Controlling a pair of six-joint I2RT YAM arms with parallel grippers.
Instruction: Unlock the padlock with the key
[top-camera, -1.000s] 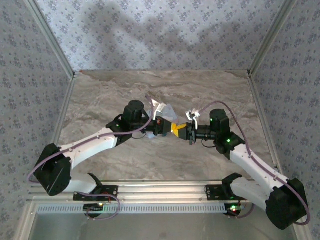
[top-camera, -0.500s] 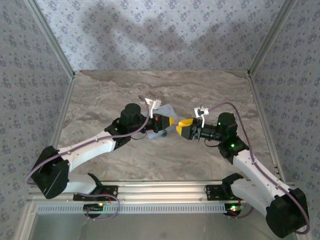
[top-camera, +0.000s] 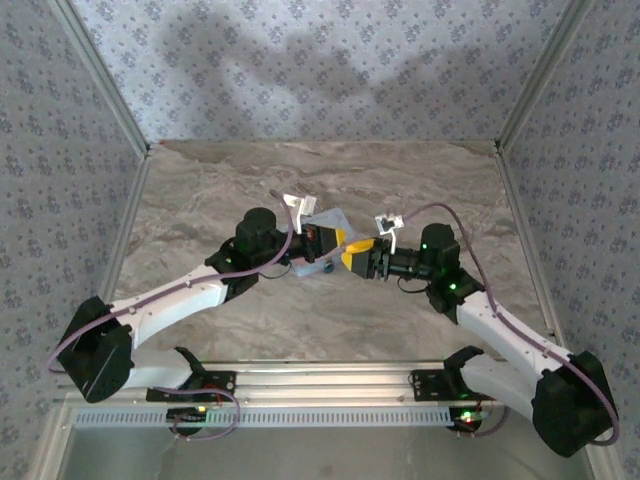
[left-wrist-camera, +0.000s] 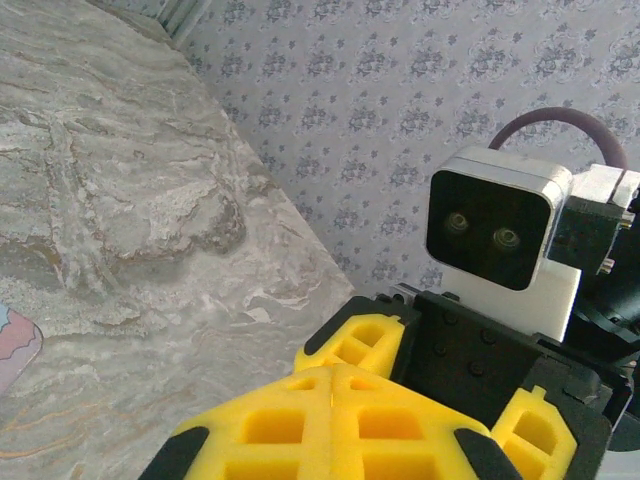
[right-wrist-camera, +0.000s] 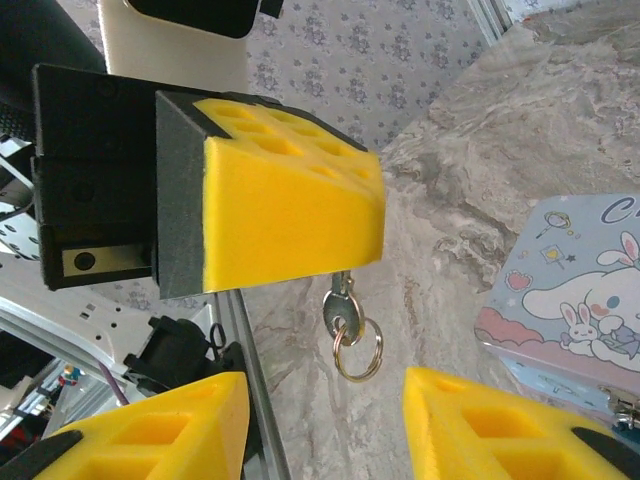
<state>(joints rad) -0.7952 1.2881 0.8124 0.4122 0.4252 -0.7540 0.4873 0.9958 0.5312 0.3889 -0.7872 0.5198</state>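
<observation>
Key: clamped in the pressed-together jaws of the left gripper, only its bow and ring protruding, long axis pointing into the gap between the spread, empty jaws of the right gripper, which sit just short of it; tin on the desk alongside.

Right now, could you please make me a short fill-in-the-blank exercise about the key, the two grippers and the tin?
1. The key is pinched by the ___ arm's gripper.
2. A metal ___ hangs from the key.
3. The right gripper below it is ___.
4. In the right wrist view, the tin lies to the ___ of the key.

Missing words: left; ring; open; right.
</observation>
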